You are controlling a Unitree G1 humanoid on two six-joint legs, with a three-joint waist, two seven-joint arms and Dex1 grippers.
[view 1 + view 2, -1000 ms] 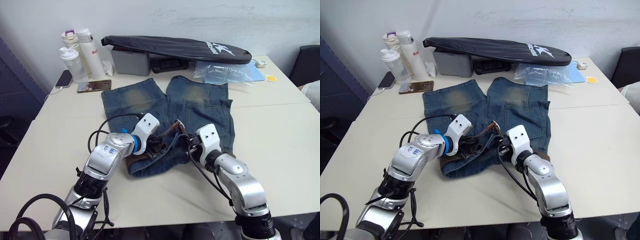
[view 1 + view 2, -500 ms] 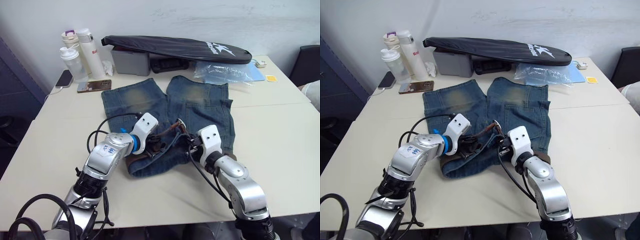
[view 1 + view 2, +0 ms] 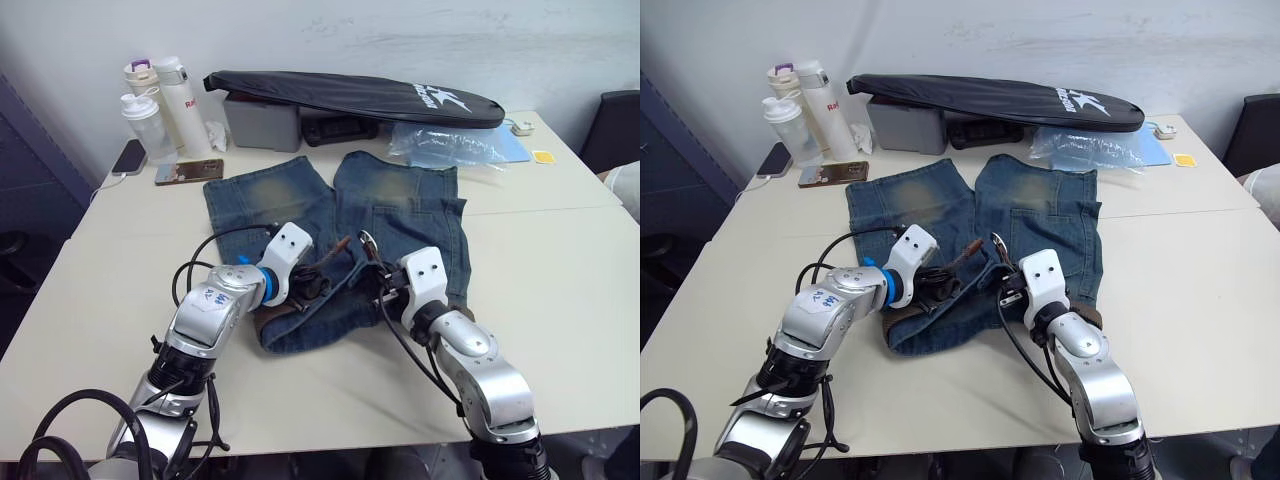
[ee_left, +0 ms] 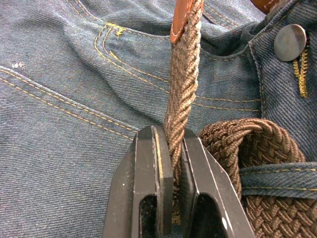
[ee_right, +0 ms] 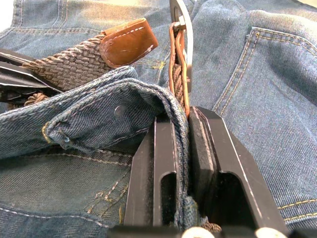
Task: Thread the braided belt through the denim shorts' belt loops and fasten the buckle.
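Nearest the robot, both arms meet over the waistband of the denim shorts [image 3: 330, 215], which lie flat on the desk [image 3: 560, 290] with the legs pointing away. The left pincer [image 4: 172, 163] is clamped on the braided belt [image 4: 185, 84]: in the left wrist view its two black fingers [image 4: 148, 183] press the brown strap between them, and the strap rises from them to a tan leather tip. Just beside the fingers more of the belt curls along the waistband, passing under a belt loop [image 4: 275, 174].

The right pincer [image 5: 181, 124] grips the bunched waistband edge together with the belt's tan leather end; the denim fold and the leather sit pinched between its fingers [image 5: 163, 163]. The silver buckle [image 5: 177, 12] stands up just beyond them, close to the other tan tip.

Farther back, along the wall, a long black bag [image 3: 350, 95] rests on a grey box [image 3: 262, 124], with bottles [image 3: 165, 105] and a phone [image 3: 128, 157] to the robot's left and a clear plastic bag [image 3: 450, 145] to the right.
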